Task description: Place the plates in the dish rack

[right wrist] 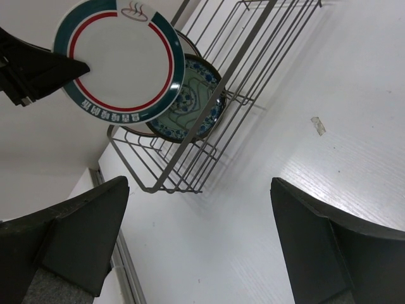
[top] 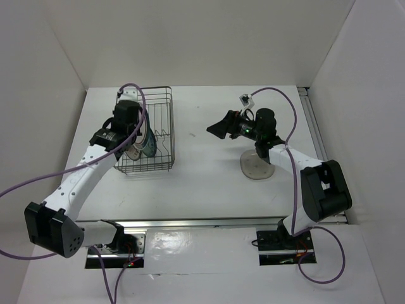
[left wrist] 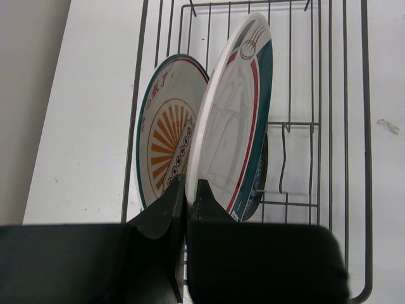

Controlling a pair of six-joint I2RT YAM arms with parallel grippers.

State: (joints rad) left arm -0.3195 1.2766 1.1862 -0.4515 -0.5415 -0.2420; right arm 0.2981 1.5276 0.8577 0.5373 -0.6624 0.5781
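Plates crowd the near left end of the rack (top: 158,114), a dark wire basket on the white counter (top: 202,183). The left fingers (left wrist: 166,209) are pinched tight on the rim of a teal-rimmed plate (left wrist: 231,120), white with a thin red ring. They hold it on edge and tilted over the rack; whether its lower edge rests on the wires cannot be told. Just beside it on one side a sunburst plate (left wrist: 166,136) leans upright in the rack. On the other side, partly behind the held one, a blue patterned plate (right wrist: 196,104) leans inside the rack too. The right fingers (right wrist: 82,234) are spread wide with nothing between them. They hover above bare counter, well apart from the rack and pointing toward it. A clear plate (top: 256,170) lies flat on the counter under the right arm, to the right of the rack.
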